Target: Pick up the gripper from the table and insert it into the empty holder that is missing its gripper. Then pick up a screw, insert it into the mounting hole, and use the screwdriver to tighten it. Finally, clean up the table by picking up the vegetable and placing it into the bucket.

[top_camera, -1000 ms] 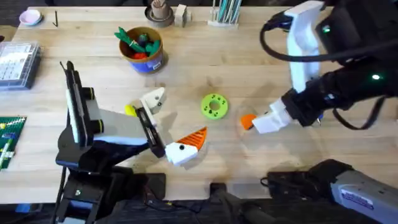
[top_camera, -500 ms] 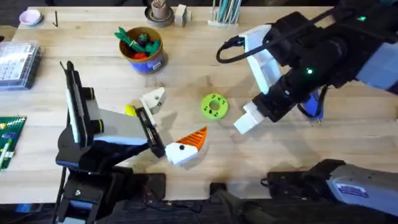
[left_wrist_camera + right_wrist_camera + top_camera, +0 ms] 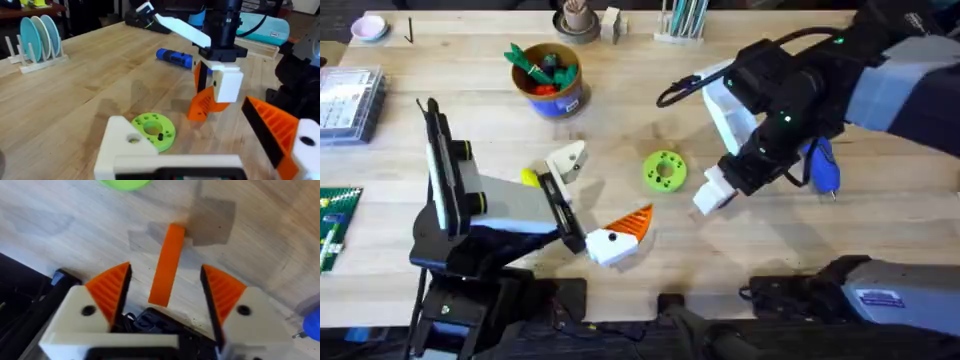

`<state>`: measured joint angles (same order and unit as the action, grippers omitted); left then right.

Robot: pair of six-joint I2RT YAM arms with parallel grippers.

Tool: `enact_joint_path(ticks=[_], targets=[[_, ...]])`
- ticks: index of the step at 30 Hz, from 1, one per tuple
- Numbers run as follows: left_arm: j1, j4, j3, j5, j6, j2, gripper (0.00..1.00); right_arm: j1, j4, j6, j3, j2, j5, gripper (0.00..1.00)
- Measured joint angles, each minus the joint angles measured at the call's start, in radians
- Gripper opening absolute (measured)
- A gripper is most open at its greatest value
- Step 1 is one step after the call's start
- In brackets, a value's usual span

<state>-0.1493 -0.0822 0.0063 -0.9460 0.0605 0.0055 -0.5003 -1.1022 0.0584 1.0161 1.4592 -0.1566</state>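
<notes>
On the surface [image 3: 640,100], right of centre: right gripper [image 3: 712,192] lowered over the loose orange gripper [image 3: 167,265], tip pointing down. Fingers spread wide, one orange ribbed pad [image 3: 112,287] on each side of the piece, a clear gap left on both sides; nothing clamped. Loose orange gripper [image 3: 202,106] standing on its edge on the wood, directly under the white finger blocks, just beside the lime-green disc [image 3: 664,170].

At lower centre: left gripper [image 3: 600,195] lying low over the surface, wide open and empty. One finger fitted with an orange ribbed tip [image 3: 632,224]; the other a bare white holder [image 3: 567,160] with a small dark screw hole, no tip mounted. Lime-green disc [image 3: 154,131] just ahead of the holder [image 3: 125,142] in the left wrist view.

Behind the right gripper: blue screwdriver [image 3: 820,166] flat on the wood, well apart from the disc.

Beside the left gripper: yellow vegetable [image 3: 528,177] on the surface, partly hidden by the finger.

Near the far edge: bucket [image 3: 552,88] upright, green and red toy vegetables inside
</notes>
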Motion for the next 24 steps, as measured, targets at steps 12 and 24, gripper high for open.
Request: enact_joint_path(ticks=[12, 24], targets=[[0.0, 0.0, 0.0, 0.0, 0.0, 0.0, 0.993, 0.0, 0.022, -0.01, 0.0, 0.005, 0.003, 0.026], [0.0, 0.0, 0.0, 0.0, 0.0, 0.0, 0.993, 0.0, -0.089, -0.01, 0.046, -0.047, 0.003, 0.009]])
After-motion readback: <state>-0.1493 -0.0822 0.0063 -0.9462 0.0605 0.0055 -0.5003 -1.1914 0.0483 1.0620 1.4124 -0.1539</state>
